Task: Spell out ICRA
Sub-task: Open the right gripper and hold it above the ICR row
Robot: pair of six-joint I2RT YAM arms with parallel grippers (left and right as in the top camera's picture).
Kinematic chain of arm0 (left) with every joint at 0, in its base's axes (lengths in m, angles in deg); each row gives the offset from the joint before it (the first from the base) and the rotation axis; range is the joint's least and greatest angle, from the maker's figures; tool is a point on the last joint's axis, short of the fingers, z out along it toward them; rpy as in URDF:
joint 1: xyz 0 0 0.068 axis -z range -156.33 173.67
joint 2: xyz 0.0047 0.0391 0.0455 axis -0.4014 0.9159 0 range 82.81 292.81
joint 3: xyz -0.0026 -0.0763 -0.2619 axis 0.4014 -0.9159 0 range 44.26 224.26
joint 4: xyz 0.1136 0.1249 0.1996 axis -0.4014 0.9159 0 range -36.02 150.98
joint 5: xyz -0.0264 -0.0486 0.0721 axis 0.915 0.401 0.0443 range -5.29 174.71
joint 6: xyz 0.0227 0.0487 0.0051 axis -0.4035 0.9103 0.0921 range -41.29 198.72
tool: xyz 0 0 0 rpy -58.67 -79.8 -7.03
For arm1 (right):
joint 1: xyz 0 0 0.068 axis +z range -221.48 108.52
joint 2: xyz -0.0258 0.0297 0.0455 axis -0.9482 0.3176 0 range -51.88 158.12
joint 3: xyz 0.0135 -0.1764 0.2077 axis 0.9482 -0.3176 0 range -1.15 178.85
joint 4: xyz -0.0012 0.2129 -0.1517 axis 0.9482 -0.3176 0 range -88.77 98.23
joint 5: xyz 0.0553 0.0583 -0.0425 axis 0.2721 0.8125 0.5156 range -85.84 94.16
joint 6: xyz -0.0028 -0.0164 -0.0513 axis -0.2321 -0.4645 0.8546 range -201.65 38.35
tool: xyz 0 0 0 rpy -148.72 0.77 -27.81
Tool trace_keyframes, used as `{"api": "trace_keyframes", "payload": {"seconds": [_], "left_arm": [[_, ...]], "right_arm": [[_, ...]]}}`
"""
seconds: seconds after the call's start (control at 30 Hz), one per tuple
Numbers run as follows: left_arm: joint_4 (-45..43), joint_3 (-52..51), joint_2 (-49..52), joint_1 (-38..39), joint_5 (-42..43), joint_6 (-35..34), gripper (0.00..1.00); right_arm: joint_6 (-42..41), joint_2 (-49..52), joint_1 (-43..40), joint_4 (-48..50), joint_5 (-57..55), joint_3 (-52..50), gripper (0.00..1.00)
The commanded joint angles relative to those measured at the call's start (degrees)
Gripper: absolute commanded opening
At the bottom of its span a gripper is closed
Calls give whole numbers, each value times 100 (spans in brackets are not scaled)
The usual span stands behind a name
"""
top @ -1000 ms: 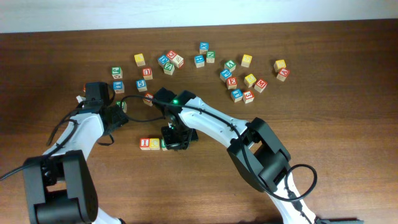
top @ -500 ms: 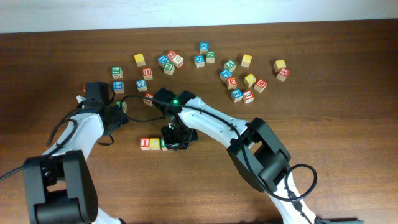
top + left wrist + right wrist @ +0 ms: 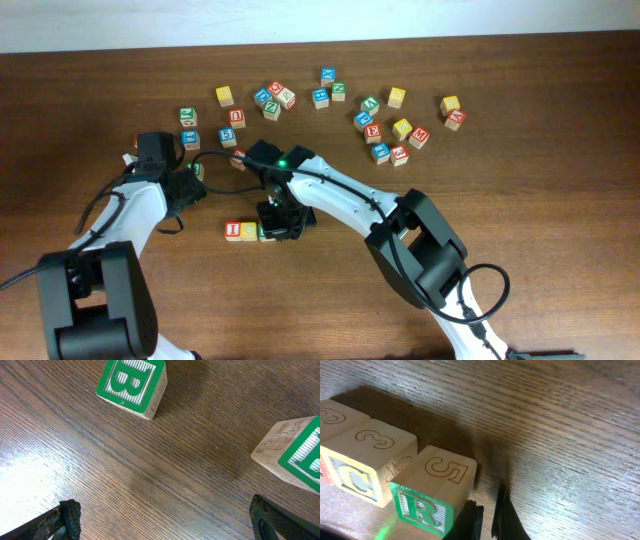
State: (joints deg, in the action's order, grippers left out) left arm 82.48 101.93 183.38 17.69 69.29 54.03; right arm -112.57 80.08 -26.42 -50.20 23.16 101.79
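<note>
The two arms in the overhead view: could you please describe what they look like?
Both the left arm and right arm have white shells over black joints. A green light glows on the right arm's wrist; black cable loops beside the left arm. The left pincer and right pincer are black.

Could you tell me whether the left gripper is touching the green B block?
Apart. The left wrist view shows the green B block at the top and the open left gripper at the bottom, with bare tabletop between them.
</note>
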Motion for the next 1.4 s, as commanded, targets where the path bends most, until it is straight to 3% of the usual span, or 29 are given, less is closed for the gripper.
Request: {"api": "trace_keyframes", "payload": {"seconds": [0.0, 1.37], "left_arm": [[7, 57, 46, -4, 2, -11, 99], [7, 57, 46, -4, 2, -11, 99]], "right_arm": [[-4, 74, 42, 20, 57, -42, 5], [-258, 74, 179, 212, -203, -42, 5]]}}
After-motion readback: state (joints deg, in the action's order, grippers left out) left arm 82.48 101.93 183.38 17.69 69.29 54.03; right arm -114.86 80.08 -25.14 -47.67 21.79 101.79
